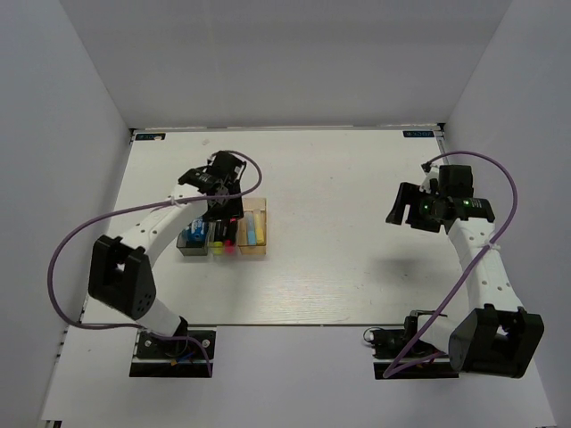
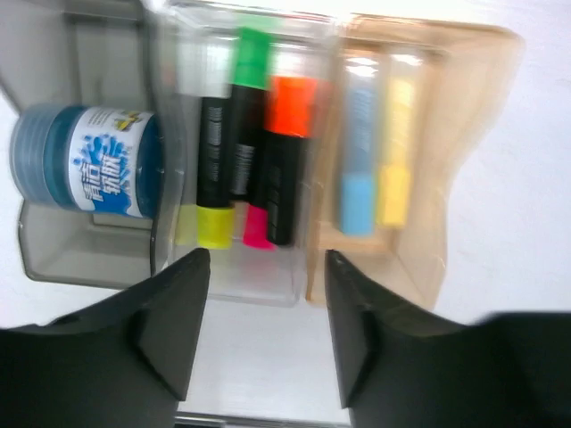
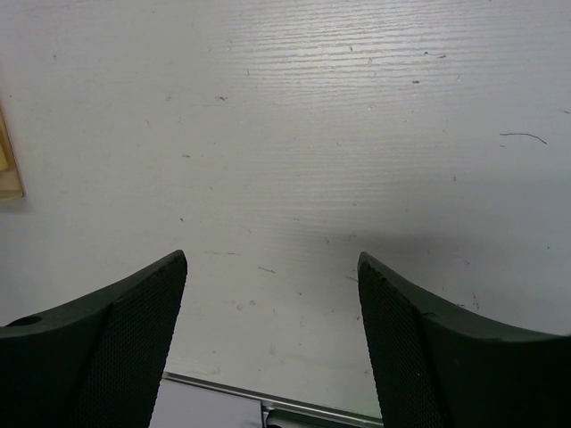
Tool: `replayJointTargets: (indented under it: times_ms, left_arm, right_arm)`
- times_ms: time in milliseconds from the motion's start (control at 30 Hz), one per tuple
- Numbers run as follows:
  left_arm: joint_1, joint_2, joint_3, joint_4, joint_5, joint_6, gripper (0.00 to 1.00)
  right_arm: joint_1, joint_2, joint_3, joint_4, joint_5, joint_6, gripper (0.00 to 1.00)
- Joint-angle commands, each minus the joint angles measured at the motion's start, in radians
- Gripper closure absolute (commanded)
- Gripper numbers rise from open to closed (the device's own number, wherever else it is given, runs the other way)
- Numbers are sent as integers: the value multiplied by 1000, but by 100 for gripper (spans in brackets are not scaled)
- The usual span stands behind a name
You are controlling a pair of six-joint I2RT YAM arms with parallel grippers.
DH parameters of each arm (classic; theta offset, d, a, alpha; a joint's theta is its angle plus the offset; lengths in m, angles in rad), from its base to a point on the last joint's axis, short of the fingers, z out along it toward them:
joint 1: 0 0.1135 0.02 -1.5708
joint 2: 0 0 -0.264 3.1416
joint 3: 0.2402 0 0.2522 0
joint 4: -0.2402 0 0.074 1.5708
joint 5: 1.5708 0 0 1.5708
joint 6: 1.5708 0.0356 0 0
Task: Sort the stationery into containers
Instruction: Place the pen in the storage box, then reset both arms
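from above, three trays sit side by side on the white table (image 1: 357, 178), left of centre: a grey tray (image 1: 181, 251), a clear tray (image 1: 223, 254) and a tan tray (image 1: 254, 210). the highlighters (image 1: 224, 239) in the clear one and the blue marker (image 1: 251, 234) in the tan one lie with their long axes running from the arms' side towards the far edge. the left pincer (image 1: 223, 210) hangs over the far end of the trays; its opening is hard to judge here. the right pincer (image 1: 406, 210) is well apart, over bare table on the right. the left wrist camera shows the left pincer (image 2: 259, 312) with its fingers (image 2: 174, 330) spread wide, holding nothing, above the near wall of the clear tray (image 2: 259, 278). in that tray, black-bodied highlighters (image 2: 241, 152) lie parallel with yellow, pink, green and orange ends. the blue marker (image 2: 357, 152) and a yellow marker (image 2: 397, 152) lie parallel in the tan tray (image 2: 464, 134). a small blue-and-white tub (image 2: 85, 160) lies on its side, crosswise, in the grey tray (image 2: 53, 259); its label carries blue chinese characters, too blurred to read. the right wrist camera shows the right pincer (image 3: 272, 339) spread wide and empty over the table (image 3: 294, 134), a corner of the tan tray (image 3: 7, 169) at the left edge.
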Motion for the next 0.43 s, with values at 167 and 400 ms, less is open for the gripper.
replayJointTargets:
  times_ms: [167, 400]
  left_arm:
    - [-31, -519, -201, 126, 305, 211, 66]
    - [41, -863, -456, 127, 330, 266, 0]
  right_arm:
    - [-7, -66, -55, 93, -54, -54, 16]
    - [-1, -152, -121, 177, -126, -65, 15]
